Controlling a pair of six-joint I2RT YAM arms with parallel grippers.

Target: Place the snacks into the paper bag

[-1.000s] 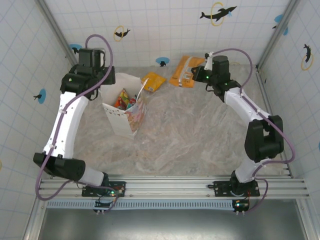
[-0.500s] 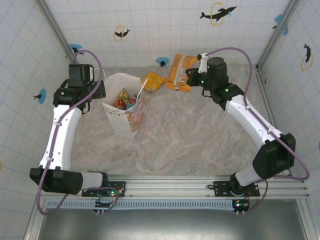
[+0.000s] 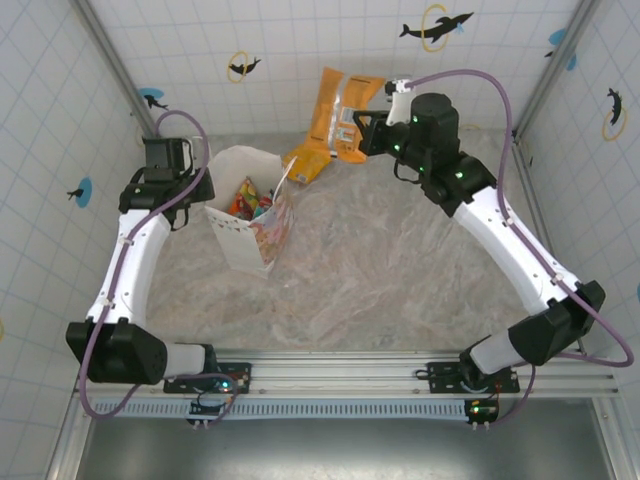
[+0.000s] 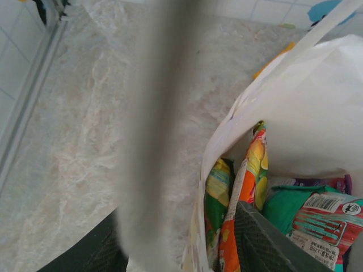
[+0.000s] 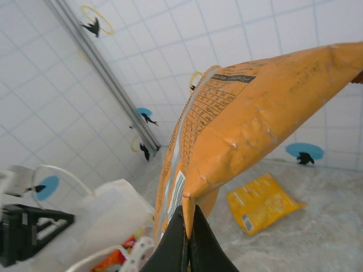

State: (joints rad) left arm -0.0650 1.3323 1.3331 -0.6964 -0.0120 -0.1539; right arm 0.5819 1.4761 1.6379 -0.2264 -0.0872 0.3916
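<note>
— Right hand (image 3: 368, 128)?
— Clenched on a big orange packet (image 3: 338, 98), held up above the counter (image 3: 380, 260), near the back wall.
— Left hand (image 3: 167, 165)?
— Released, fingers (image 4: 261, 249) apart on either side of the paper bag (image 3: 250, 245) rim. Blurred loop handle (image 4: 150, 141) across the wrist view.
— Count?
— One bag, upright at left. About five packets (image 4: 249, 187) inside: green, orange, teal, red-and-white, a purple sliver. One yellow-orange packet (image 3: 305, 163) flat just beside the bag.
— Room?
— Marbled beige counter, white tiled walls (image 3: 320, 40), dolphin stickers (image 3: 435, 25).
</note>
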